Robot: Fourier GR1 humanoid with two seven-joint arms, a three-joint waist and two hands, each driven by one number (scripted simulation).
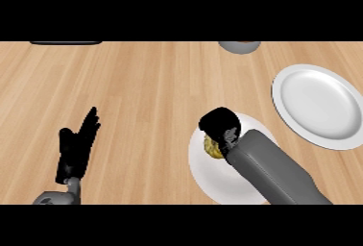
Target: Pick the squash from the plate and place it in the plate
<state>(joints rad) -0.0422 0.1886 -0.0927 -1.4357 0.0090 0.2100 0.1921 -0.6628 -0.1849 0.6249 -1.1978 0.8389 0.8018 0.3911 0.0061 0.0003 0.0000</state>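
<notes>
- The squash [211,147] shows only as a small yellow patch under the right hand, low over the nearer white plate [207,175], toward that plate's left side. Whether it rests on the plate or is lifted just clear of it cannot be told.
- The right hand [221,126] is bent down over the squash with its fingers curled round it, hiding most of it. Its grey forearm comes in from the lower right and covers the plate's right part.
- The nearer plate lies at the counter's [156,86] near edge, right of the middle.
- A second white plate [316,103] lies by the counter's right edge, farther back. It sits just beside the first plate without touching it, and nothing lies on it.
- The left hand [77,144] is at the near left of the counter, released, with its fingers straight and pointing away toward the far edge. It holds nothing and is well apart from both plates.
- At the far edge a grey rounded object [239,46] is cut off right of the middle, and a dark flat object [65,43] is cut off toward the far left corner.
</notes>
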